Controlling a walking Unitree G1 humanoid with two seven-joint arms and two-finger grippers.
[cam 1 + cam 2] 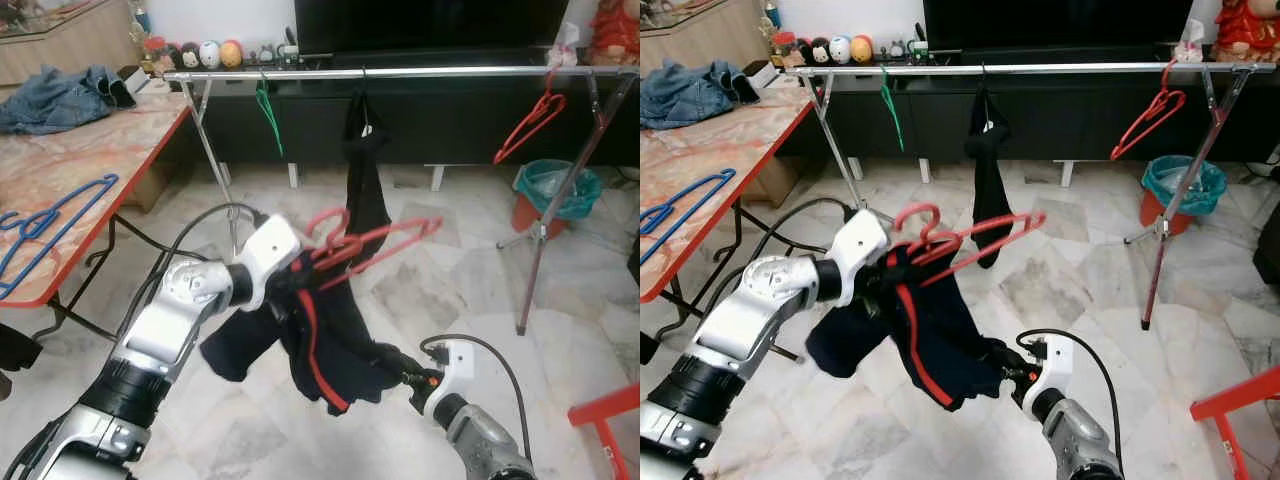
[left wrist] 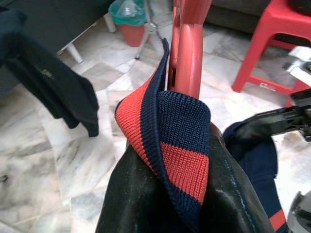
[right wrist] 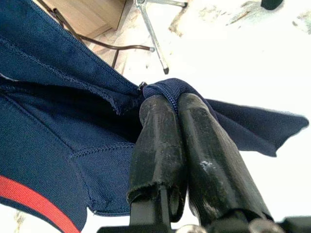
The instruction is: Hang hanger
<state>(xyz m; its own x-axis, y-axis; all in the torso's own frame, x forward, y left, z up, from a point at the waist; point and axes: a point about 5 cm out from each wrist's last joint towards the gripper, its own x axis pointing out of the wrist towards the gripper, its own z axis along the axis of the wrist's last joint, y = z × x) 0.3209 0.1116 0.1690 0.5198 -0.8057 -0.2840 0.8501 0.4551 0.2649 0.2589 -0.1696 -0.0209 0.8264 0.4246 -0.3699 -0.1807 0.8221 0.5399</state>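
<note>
A red hanger carries a navy garment with red stripes, held in the air in front of the clothes rail. My left gripper is shut on the hanger's left end, with the striped collar folded over its fingers. Low on the right, my right gripper is shut on the garment's lower edge; its fingers pinch a fold of navy cloth. The hanger's hook sits well below the rail.
On the rail hang a green hanger, a black garment and another red hanger. A table on the left holds blue hangers and jeans. A teal bin and a red stool stand right.
</note>
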